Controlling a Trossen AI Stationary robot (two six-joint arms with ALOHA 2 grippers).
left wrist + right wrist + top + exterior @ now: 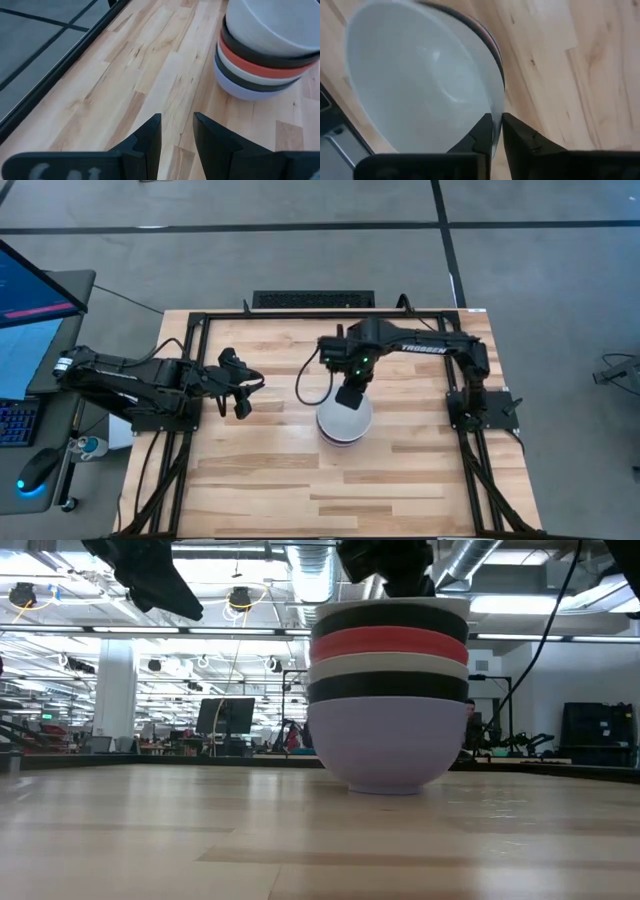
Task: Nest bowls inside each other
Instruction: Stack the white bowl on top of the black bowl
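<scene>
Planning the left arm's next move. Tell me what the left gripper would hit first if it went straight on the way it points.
Probably bare table: the left gripper points beside the bowl stack, not at it.

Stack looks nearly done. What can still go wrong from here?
1. The right gripper pinches the rim of the top white bowl. In the left wrist view that bowl looks tilted, not fully seated, so on release it may settle crooked or slide off.
2. The stack is six bowls tall on the narrow foot of the pale blue bowl. A sideways pull on withdrawal may tip or drag it.
3. The left gripper waits close by; a sweep could hit the stack.
</scene>
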